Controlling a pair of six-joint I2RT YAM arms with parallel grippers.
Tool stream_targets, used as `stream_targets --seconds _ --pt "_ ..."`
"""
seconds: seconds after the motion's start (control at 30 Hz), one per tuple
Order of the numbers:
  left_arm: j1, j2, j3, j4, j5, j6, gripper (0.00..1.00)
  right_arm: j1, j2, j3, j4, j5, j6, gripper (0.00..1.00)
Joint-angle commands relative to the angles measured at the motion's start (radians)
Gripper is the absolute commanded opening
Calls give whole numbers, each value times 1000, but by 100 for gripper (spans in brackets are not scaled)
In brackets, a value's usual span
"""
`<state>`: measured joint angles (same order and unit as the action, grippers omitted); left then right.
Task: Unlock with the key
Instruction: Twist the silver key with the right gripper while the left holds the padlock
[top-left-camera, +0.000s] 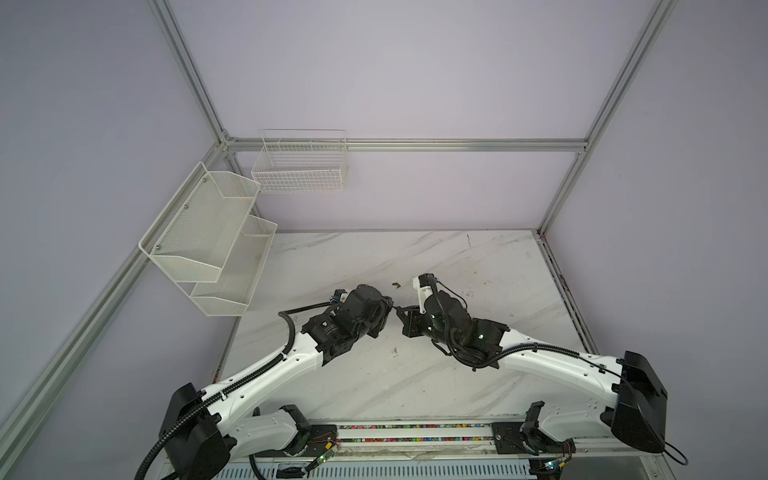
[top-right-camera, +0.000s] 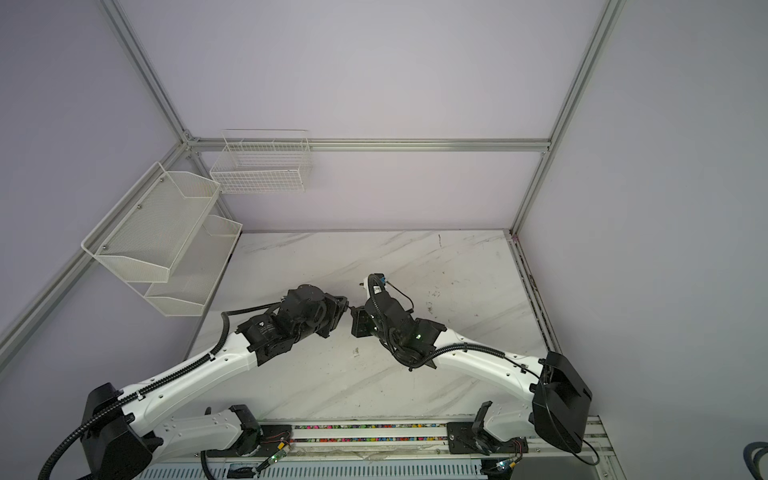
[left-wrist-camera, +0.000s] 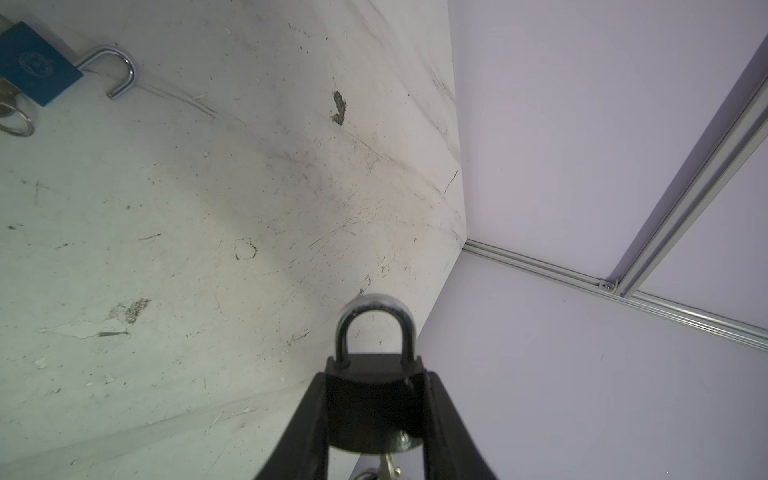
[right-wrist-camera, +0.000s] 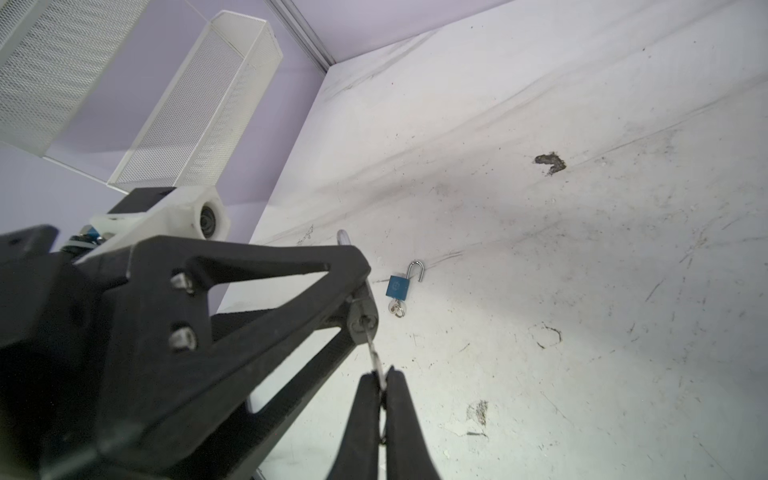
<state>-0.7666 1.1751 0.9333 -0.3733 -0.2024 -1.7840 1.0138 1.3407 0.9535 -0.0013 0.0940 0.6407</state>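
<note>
**Key seated in the black padlock, grippers tip to tip**

We see a scuffed white marble table, lilac walls and an aluminium frame. A mesh shelf hangs on the left arm's side of the black padlock.

In both top views the wrists hide the locks; only the wrist views show them. The left gripper clamps the black padlock's body, shackle closed. The right gripper pinches the key, whose blade sits in that padlock's keyhole. A blue padlock lies on the marble well apart from the black padlock, shackle open.

Both arms reach forward, elbows out, wrists turned inward to meet.
</note>
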Motion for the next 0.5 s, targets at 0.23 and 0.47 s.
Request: stream_targets --seconds 0.23,0.47 --pt "-11 -23 -26 111 54 -35 0 42 -12 -46 227 1 -80 0" --pt "-13 0 13 117 80 9 0 51 90 4 240 -42 -130 0"
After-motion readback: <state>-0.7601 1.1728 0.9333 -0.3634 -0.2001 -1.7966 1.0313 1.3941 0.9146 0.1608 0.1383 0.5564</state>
